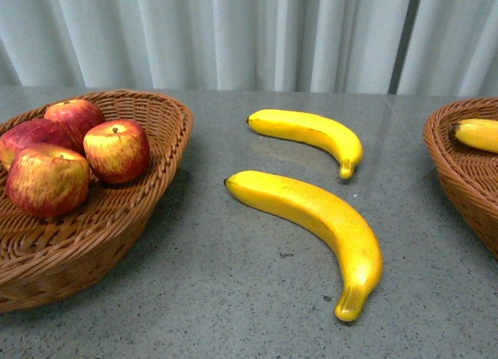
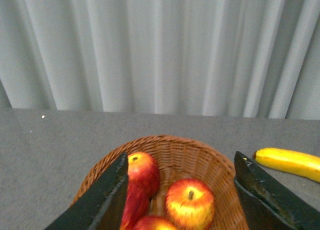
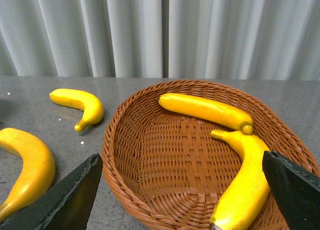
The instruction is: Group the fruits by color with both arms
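Note:
Several red apples (image 1: 117, 150) lie in the left wicker basket (image 1: 167, 172). Two bananas rest on the grey table: a large one (image 1: 319, 219) in front, a smaller one (image 1: 311, 131) behind it. A third banana (image 1: 476, 135) shows in the right basket (image 1: 459, 172). No arm appears in the front view. My left gripper (image 2: 181, 190) hangs open above the apples (image 2: 190, 204) in their basket (image 2: 195, 155). My right gripper (image 3: 180, 190) stands open over the other basket (image 3: 165, 155), which holds two bananas (image 3: 205, 110) (image 3: 247, 185).
White pleated curtains (image 1: 249, 32) close off the far side of the grey table (image 1: 233, 297). In the right wrist view the two loose bananas (image 3: 80, 101) (image 3: 27, 170) lie on the table beside the basket. In the left wrist view a banana (image 2: 290, 162) lies past the basket's rim.

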Robot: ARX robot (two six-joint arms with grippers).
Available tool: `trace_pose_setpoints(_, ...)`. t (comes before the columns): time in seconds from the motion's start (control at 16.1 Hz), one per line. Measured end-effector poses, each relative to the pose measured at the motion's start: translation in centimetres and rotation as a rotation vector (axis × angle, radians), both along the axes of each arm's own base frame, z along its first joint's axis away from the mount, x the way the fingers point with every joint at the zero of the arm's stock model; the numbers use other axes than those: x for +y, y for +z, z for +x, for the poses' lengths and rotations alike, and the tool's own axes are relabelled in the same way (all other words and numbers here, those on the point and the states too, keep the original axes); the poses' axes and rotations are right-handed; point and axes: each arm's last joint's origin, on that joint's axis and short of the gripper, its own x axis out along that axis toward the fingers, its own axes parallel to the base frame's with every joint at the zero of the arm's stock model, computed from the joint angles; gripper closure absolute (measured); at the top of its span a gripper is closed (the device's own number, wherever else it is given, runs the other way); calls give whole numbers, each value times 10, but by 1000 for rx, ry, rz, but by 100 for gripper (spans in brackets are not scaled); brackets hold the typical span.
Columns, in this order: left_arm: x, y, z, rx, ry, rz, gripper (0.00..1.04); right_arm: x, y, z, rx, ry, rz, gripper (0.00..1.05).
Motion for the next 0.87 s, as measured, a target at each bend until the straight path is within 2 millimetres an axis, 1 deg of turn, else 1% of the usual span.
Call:
trace_pose_setpoints(0.12, 9, -18, -14, 21, -6, -6, 60, 0, 0, 0, 0, 0, 0, 7)
trace_pose_setpoints(0.25, 18, -36, -28, 52, -13, -6, 82, 0, 0, 0, 0, 0, 0, 7)
trace_pose_setpoints(0.37, 27, -42, -44, 27, -12, -15, 103, 0, 0, 0, 0, 0, 0, 7)
trace_pose_setpoints(0.56, 35, -57, -60, 41, -12, -12, 103, 0, 0, 0, 0, 0, 0, 7)
trace_pose_setpoints(0.68, 38, -59, -66, 36, -23, -13, 103, 0, 0, 0, 0, 0, 0, 7)
trace_pose_setpoints(0.81, 49, -63, -73, 36, 6, -14, 103, 0, 0, 0, 0, 0, 0, 7)
trace_pose_setpoints(0.87, 49, -65, -76, 38, 6, -15, 103, 0, 0, 0, 0, 0, 0, 7)
